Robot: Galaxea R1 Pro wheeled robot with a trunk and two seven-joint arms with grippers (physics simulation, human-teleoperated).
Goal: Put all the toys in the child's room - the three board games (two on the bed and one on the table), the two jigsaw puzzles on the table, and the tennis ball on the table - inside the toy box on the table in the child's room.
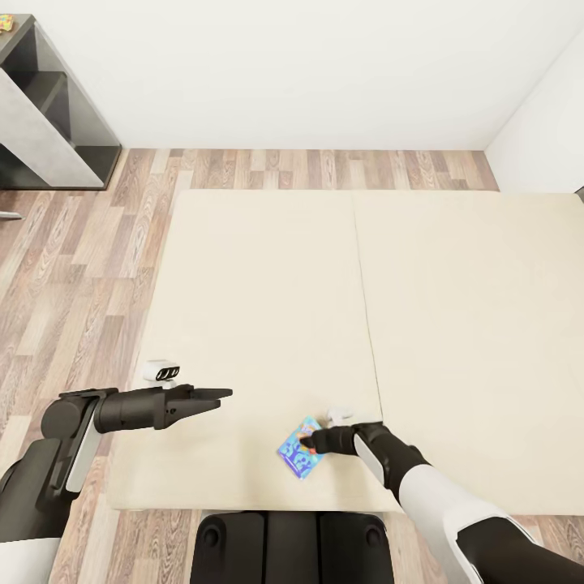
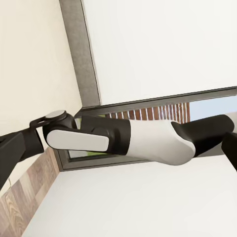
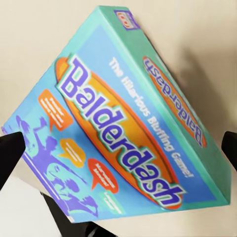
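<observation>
One board game (image 1: 297, 457), a flat blue and teal box, lies on the cream bed (image 1: 268, 308) near its front edge. Its cover, printed "Balderdash" (image 3: 123, 128), is seen up close in the right wrist view. My right gripper (image 1: 310, 443) hangs over the box's far right edge. It (image 3: 118, 148) is open, with one black fingertip (image 3: 10, 150) at each side of the box. My left gripper (image 1: 221, 397) hovers over the bed's left part, well left of the box, open and holding nothing. The toy box, puzzles and tennis ball are out of view.
A dark grey shelf unit (image 1: 49, 113) stands on the wood floor at the back left, with a small colourful thing (image 1: 5, 23) on top. My base (image 1: 292, 543) is against the bed's front edge. My right arm (image 2: 153, 143) crosses the left wrist view.
</observation>
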